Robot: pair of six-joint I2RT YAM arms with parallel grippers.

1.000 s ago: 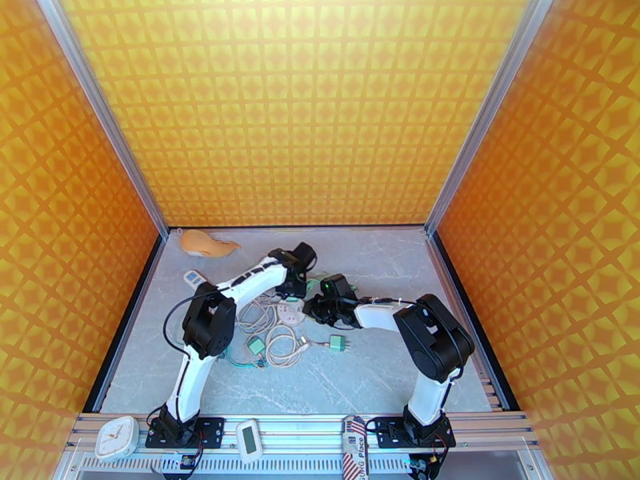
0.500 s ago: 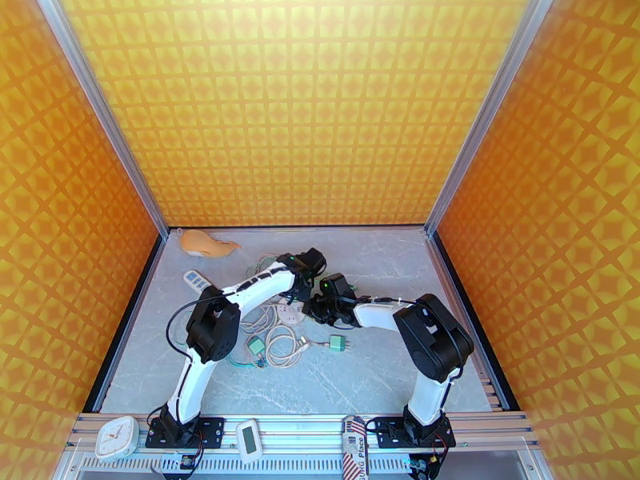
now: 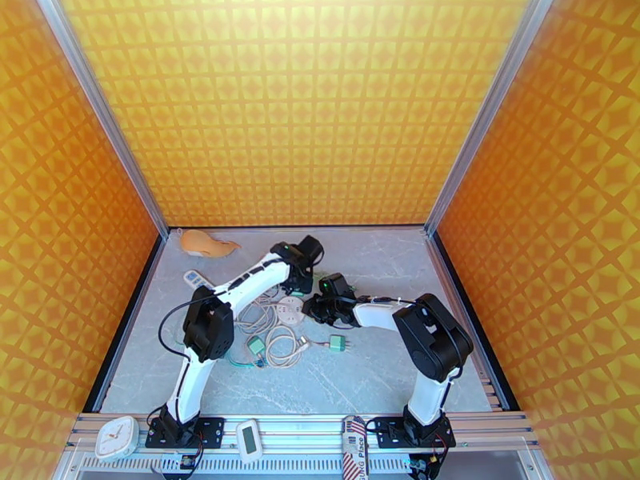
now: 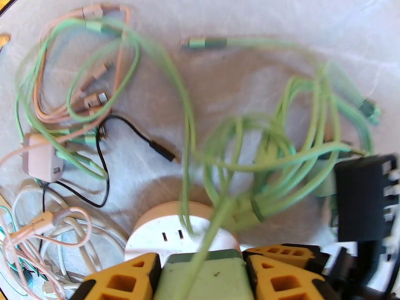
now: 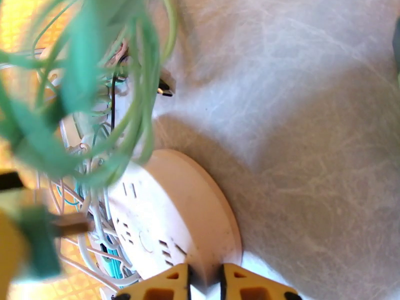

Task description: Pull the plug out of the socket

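Left arm has pulled its wrist back from the socket toward the rear wall over the last second, so the round white face now reads clear in the top view. Left fingers are clamped either side of the green plug, which sits just off the socket's slotted face, not seated. From the right wrist a bare prong points at that face, plug long axis roughly square to it. Green cable runs across the plug into a looped bundle beyond the socket. Right fingers are pinched on the socket's near rim; socket lies on the tabletop. Left arm is stretched long, elbow bent, wrist tipped down over the socket. Right arm is low, forearm reaching in from the socket's right.
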